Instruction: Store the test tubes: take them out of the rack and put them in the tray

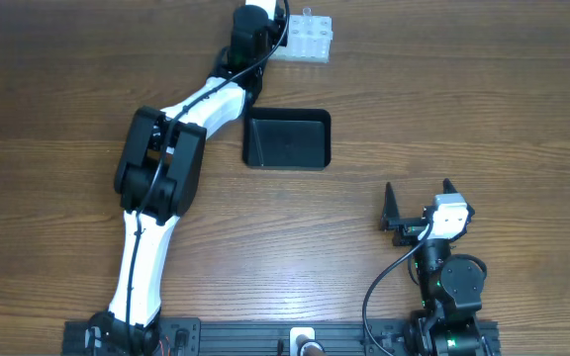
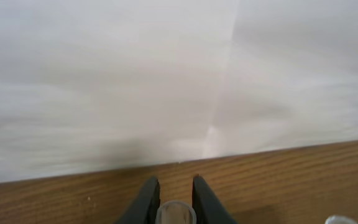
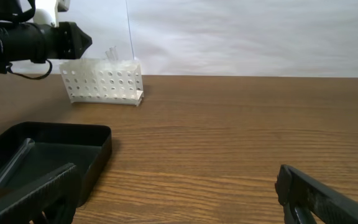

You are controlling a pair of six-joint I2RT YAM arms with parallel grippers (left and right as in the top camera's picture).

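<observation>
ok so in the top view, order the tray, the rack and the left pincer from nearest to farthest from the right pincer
From the open right pincer, lower right:
1. tray, mid-table, up and left of it.
2. rack, beyond the tray at the far edge.
3. left pincer, gripping a test tube by the rack's left end; only slightly farther than the rack.

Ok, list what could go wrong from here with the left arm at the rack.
1. The left fingers seem to hold the test tube close to its top; it may slip or swing on the way to the tray.
2. The rack stands loose on the table; an angled pull could drag or tip it, spilling another tube standing in it.
3. The tray seems to hold a tube already; a hard drop could strike it.
</observation>
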